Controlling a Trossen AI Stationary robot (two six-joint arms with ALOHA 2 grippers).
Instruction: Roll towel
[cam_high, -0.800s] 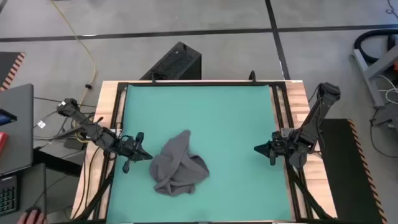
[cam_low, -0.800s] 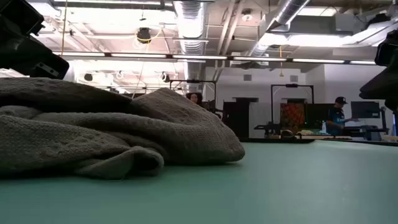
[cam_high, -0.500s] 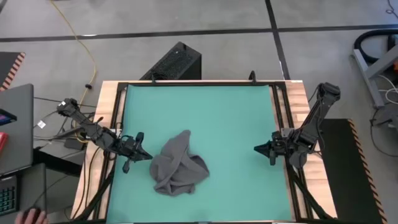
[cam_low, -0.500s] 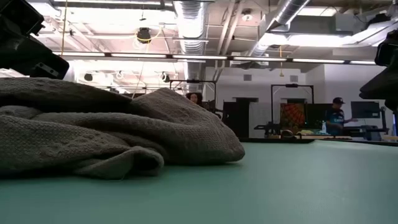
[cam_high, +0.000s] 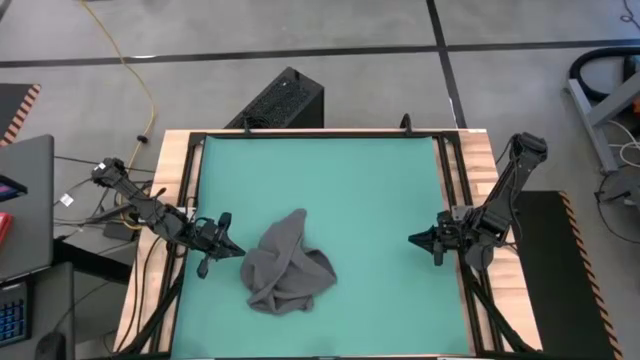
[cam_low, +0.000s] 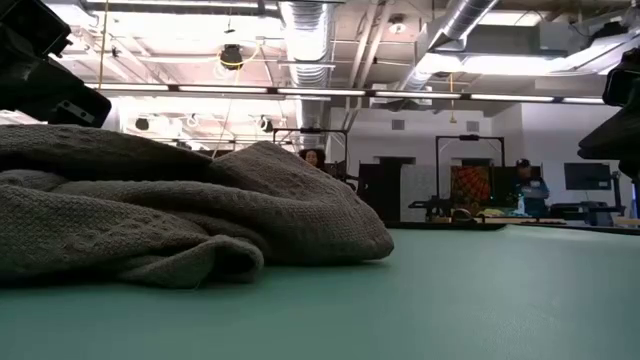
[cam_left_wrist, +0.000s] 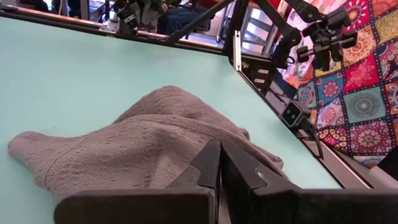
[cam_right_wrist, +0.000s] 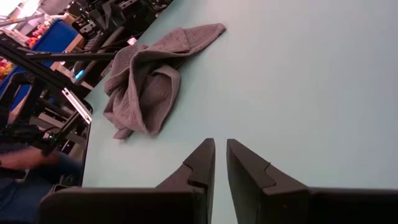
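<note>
While I watched from above, the towel (cam_high: 285, 267) lay crumpled on the green mat (cam_high: 330, 180), at about seven o'clock from the mat's centre, one corner drawn out toward twelve. My left gripper (cam_high: 232, 252) sat at the towel's nine o'clock, just beside it and apart from it, its tip aimed toward three. My right gripper (cam_high: 414, 240) waited near the mat's three o'clock edge, well apart from the cloth, aimed toward nine. Wooden table (cam_high: 168, 170) edges framed the mat.

Across the tabletop, the towel (cam_low: 180, 215) filled the nine o'clock half of the picture as a low heap of folds resting on the mat (cam_low: 450, 300). A person (cam_low: 526, 190) stood far back in the room.

Through the left wrist camera, I saw the two dark fingers (cam_left_wrist: 208, 167) pressed together, clenched on nothing, with the towel (cam_left_wrist: 137, 146) bunched on the mat just ahead of them.

Through the right wrist camera, the fingers (cam_right_wrist: 202, 163) stood a narrow gap apart and gripped nothing, bare mat (cam_right_wrist: 298, 74) under them. The towel (cam_right_wrist: 146, 81) lay well beyond, folded over itself. I could not make out its white tag in any view.
</note>
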